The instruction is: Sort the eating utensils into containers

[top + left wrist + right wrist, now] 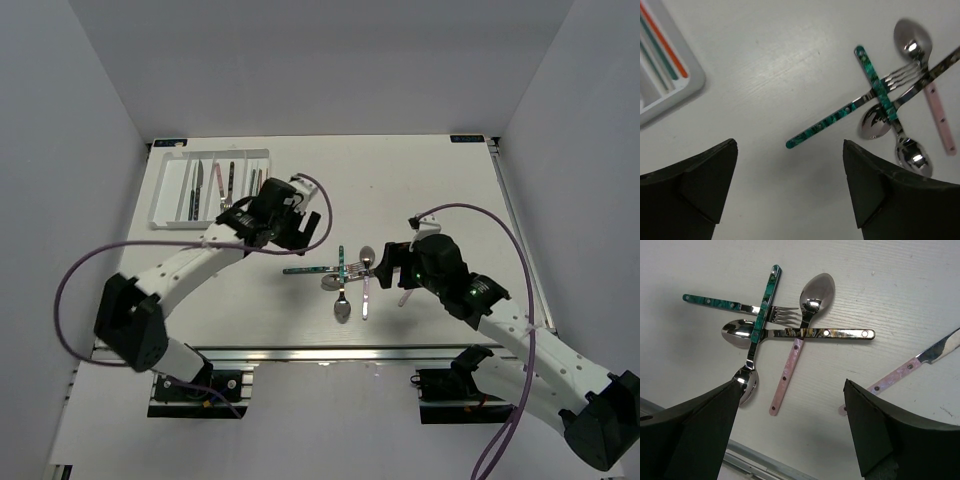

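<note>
L pincer [790, 147] wide open, empty, R pincer [792, 384] likewise, over utensil pile [760, 320].

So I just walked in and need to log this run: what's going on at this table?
Two robot arms are sorting cutlery into a white tray. Some pieces already lie in its compartments. The left gripper and right gripper are both open and empty, poised by a crossed pile of one fork and three spoons mid-table. A pink-handled knife lies apart from the pile.
</note>
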Controlling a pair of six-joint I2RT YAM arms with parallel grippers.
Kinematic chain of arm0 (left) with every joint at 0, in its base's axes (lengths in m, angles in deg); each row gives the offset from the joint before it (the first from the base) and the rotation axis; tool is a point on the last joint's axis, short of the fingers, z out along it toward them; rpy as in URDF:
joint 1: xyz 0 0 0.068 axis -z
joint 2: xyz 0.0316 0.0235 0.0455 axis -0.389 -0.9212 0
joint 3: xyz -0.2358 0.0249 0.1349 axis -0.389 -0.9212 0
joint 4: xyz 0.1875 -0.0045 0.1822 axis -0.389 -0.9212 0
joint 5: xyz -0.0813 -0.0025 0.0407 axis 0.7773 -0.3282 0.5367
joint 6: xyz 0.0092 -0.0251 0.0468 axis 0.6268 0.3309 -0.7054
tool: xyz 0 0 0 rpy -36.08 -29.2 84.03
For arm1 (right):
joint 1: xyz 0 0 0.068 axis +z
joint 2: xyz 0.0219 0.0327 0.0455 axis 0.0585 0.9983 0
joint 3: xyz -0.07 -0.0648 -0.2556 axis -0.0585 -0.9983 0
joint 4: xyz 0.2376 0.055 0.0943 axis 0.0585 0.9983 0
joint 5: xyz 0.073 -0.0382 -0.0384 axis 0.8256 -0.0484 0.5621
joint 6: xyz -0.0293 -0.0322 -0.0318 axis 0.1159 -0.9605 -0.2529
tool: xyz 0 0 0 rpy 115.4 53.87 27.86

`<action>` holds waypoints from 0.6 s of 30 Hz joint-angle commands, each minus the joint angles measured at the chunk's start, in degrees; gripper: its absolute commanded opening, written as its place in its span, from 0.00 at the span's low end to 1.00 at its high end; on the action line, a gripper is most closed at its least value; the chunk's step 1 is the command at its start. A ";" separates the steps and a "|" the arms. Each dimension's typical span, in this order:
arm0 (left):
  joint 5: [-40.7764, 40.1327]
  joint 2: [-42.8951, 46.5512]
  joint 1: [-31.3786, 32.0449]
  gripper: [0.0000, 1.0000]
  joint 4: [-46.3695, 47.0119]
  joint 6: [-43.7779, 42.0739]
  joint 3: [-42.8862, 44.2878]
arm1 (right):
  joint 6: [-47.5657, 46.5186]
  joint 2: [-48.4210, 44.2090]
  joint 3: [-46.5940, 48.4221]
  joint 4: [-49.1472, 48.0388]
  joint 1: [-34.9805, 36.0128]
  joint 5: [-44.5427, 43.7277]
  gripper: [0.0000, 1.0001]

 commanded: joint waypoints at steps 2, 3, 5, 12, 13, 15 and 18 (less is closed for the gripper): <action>8.96 -9.69 1.79 0.92 -6.44 -12.17 4.77 | -1.14 -2.58 -0.65 -3.23 -0.23 0.55 0.88; 9.48 -12.05 2.59 0.92 -6.26 -14.53 5.38 | -1.05 -3.02 -1.00 -3.58 -0.23 0.82 0.88; 10.19 -14.26 4.00 0.91 -5.56 -16.13 6.26 | -1.05 -3.28 -1.45 -4.11 -0.23 1.43 0.88; 11.42 -24.02 4.35 0.76 -7.31 -21.23 9.70 | -1.40 -5.12 -1.10 -3.50 -0.23 2.93 0.87; 11.34 -24.90 4.35 0.75 -7.40 -21.41 9.70 | -1.40 -5.48 -1.36 -3.67 -0.14 3.11 0.87; 11.42 -27.10 4.35 0.69 -7.49 -21.41 10.22 | -1.32 -5.74 -1.62 -4.02 -0.14 3.28 0.87; 12.30 -28.86 4.71 0.63 -7.58 -21.41 10.66 | -1.32 -5.31 -1.62 -4.11 -0.14 3.28 0.86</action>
